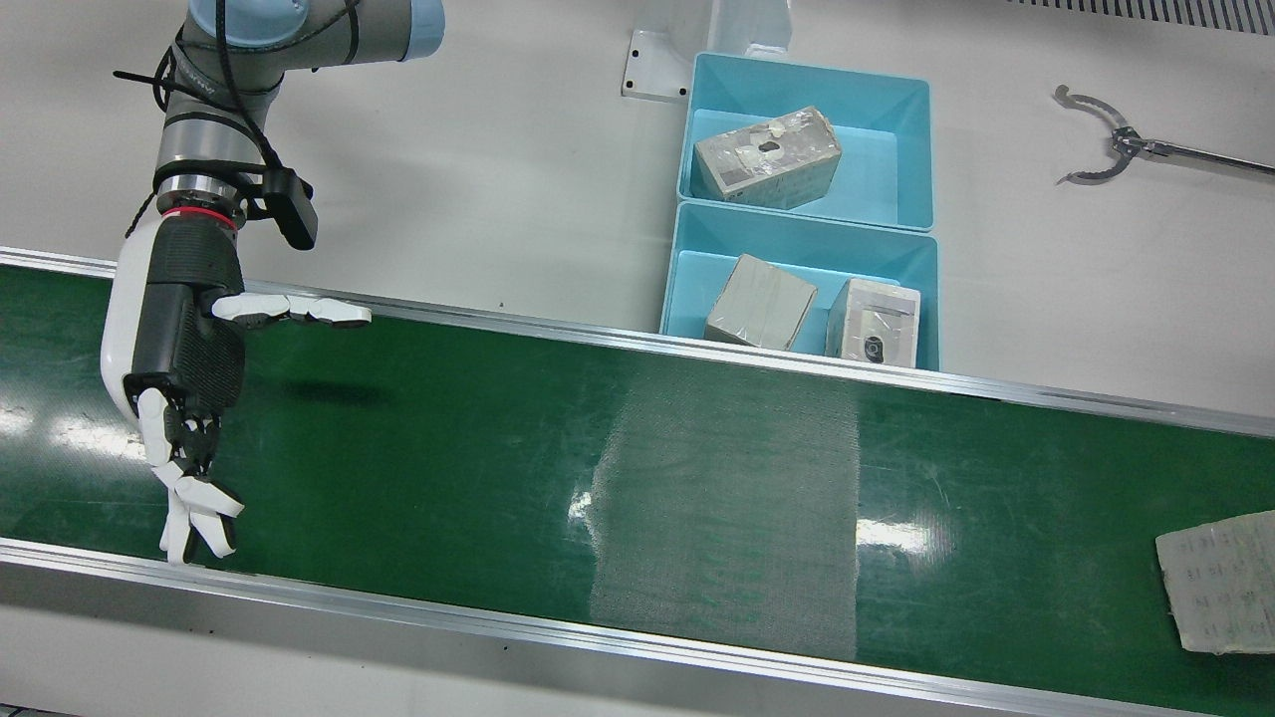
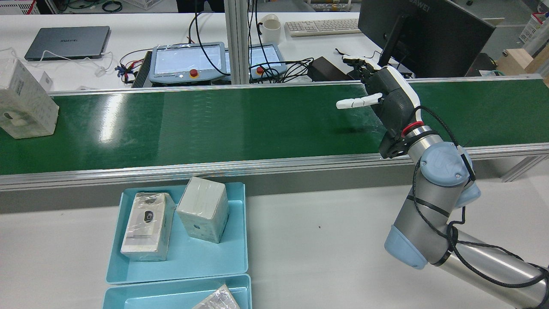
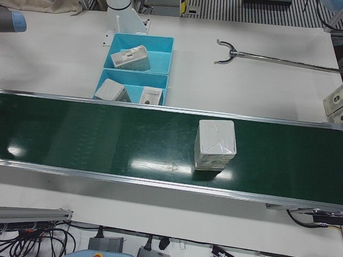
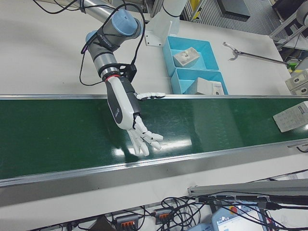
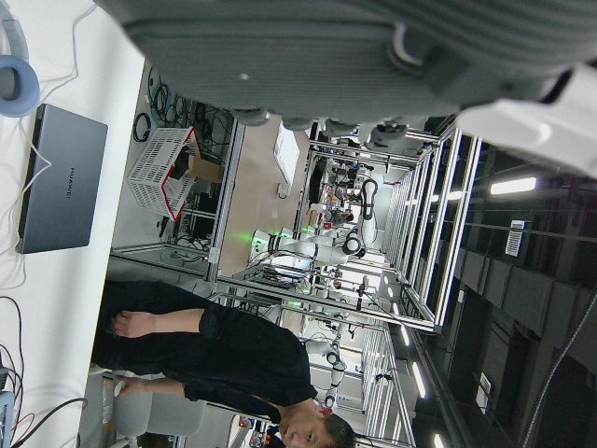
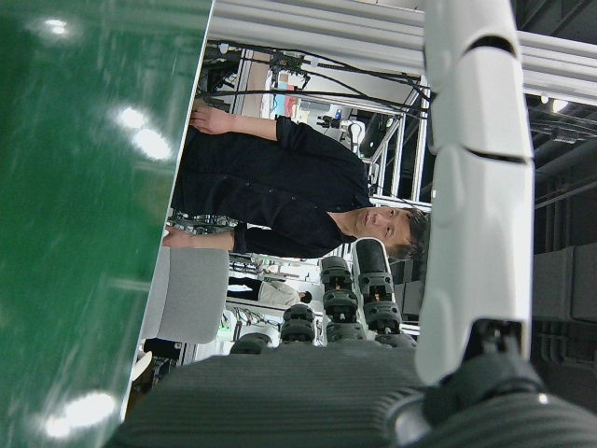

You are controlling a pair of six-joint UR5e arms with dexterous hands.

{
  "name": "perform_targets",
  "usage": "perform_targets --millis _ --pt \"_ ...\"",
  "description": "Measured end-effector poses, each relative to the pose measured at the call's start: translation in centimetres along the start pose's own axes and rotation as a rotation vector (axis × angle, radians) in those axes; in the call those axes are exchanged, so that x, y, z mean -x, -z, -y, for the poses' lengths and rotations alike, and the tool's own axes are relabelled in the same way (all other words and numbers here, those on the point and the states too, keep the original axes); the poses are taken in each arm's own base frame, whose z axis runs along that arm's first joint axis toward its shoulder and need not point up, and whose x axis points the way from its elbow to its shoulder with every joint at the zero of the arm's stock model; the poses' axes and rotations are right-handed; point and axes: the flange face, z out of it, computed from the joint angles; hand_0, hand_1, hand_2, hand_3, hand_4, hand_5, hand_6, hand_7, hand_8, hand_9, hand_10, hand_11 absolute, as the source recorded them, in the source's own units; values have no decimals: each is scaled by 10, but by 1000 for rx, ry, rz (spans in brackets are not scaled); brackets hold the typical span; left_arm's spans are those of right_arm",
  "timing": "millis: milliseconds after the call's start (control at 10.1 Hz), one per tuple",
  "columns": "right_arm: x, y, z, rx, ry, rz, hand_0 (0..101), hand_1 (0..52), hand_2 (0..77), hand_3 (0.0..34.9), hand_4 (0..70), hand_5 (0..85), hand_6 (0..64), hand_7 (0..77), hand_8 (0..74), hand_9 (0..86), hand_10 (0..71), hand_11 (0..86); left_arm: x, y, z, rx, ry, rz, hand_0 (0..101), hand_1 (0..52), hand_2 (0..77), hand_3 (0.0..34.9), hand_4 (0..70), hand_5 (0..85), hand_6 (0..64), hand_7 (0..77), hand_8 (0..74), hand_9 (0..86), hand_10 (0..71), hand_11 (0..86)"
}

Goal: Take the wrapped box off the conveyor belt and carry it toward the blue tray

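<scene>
Wrapped box (image 3: 215, 144) on conveyor belt (image 3: 107, 134)

A grey laptop (image 2: 68, 42) lies shut on the far desk, with a white keyboard (image 2: 321, 26) and a dark monitor (image 2: 422, 36) further along. 2 teach pendants (image 2: 188, 62) with red buttons sit just beside the belt's far rail. A reacher-grabber tool (image 1: 1126, 144) lies on the white table (image 1: 498, 169). A person in black (image 5: 224, 359) sits nearby
</scene>
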Motion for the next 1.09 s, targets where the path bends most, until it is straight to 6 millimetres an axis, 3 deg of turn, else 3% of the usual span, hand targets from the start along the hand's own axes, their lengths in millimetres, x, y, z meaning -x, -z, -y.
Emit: perform_targets --millis 99,198,397,496,595,694,793,1091 --pt "17 -12 -8 3 10 -15 485 147 104 0 60 267 60 76 38 60 0 11 0 0 0 0 0 0 0 0 11 0 0 11 0 5 5 5 5 5" --pt "34 -23 -21 -13 30 -32 497 185 125 0 82 278 65 76 33 60 0 11 0 0 0 0 0 0 0 0 5 0 0 11 0 0 5 0 5 5" --pt "50 -35 -41 -39 51 -50 511 185 136 0 76 284 65 76 22 65 0 11 0 0 0 0 0 0 0 0 5 0 0 11 0 5 5 0 5 5" --pt "53 -37 -45 -44 54 -51 538 196 125 75 54 305 49 76 22 22 0 11 0 0 0 0 0 0 0 0 5 0 0 11 0 0 5 5 5 5" --pt "53 -38 -47 -46 57 -52 538 213 109 81 44 305 38 65 16 16 0 11 0 0 0 0 0 0 0 0 5 0 0 11 0 0 5 5 5 5" --pt "48 -37 -47 -44 61 -57 538 213 109 81 44 305 38 65 16 16 0 11 0 0 0 0 0 0 0 0 5 0 0 11 0 5 5 5 5 5" --pt "42 -37 -43 -44 64 -63 510 180 142 30 54 289 49 65 11 44 0 11 0 0 0 0 0 0 0 0 5 0 0 11 0 5 5 0 0 5" --pt "35 -39 -34 -48 68 -69 496 175 142 0 49 284 49 65 11 44 0 11 0 0 0 0 0 0 0 0 11 0 0 11 0 5 5 0 0 5"
